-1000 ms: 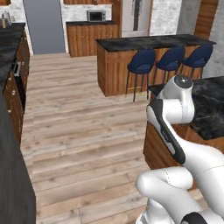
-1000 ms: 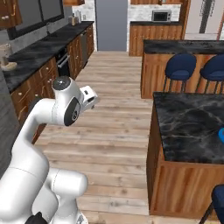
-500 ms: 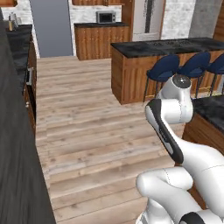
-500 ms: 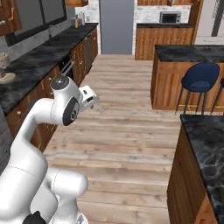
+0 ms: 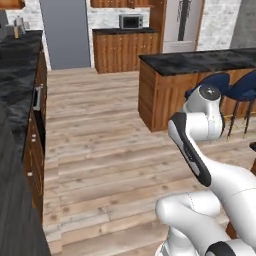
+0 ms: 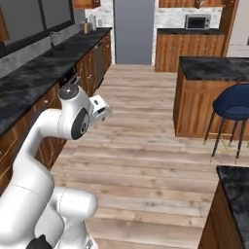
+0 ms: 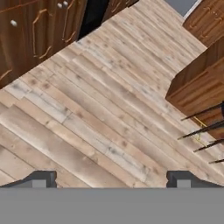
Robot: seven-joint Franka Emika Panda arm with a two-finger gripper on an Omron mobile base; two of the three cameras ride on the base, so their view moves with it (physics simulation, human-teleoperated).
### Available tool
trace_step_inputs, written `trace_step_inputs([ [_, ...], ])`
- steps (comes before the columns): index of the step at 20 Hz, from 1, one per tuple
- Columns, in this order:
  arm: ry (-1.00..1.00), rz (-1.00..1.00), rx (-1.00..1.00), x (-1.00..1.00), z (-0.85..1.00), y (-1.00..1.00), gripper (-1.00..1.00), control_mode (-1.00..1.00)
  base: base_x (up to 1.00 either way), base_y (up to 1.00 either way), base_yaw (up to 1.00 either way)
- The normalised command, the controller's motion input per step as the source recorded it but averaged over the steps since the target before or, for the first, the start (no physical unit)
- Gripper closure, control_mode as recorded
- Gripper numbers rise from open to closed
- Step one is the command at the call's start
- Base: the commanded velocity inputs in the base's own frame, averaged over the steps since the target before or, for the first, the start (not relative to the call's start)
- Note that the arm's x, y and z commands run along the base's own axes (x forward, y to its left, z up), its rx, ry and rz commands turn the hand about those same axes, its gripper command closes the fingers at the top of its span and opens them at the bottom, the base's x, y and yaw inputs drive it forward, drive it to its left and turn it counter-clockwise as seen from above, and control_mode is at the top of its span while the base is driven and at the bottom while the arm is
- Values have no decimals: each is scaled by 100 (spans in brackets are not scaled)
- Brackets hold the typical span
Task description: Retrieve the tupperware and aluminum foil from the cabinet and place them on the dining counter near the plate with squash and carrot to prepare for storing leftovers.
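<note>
Even, shadowless light — perhaps slightly soft

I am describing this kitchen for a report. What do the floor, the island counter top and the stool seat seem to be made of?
The floor looks like pale wood planks, matt, with visible grain and board seams. The island counter top seems to be black stone, probably marble, with faint grey veins and a slight sheen. The stool seat looks like dark-blue padded upholstery on thin dark legs; whether fabric or leather is unclear.

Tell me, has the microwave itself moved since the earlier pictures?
No. The microwave sits on the same far counter beside the pale fridge; the whole view shifted, so the base moved.
</note>
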Motion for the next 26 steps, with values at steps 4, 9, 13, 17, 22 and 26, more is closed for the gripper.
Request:
trace_step_inputs([
  [4, 0, 0, 0, 0, 0, 0, -100, 100, 100, 0, 26],
  [9, 0, 0, 0, 0, 0, 0, -100, 100, 100, 0, 32],
  [13, 0, 0, 0, 0, 0, 0, -100, 100, 100, -31, 19],
  [17, 0, 0, 0, 0, 0, 0, -100, 100, 100, -45, 3],
  [22, 0, 0, 0, 0, 0, 0, -100, 100, 100, -43, -1],
  [26, 0, 0, 0, 0, 0, 0, -100, 100, 100, -30, -12],
])
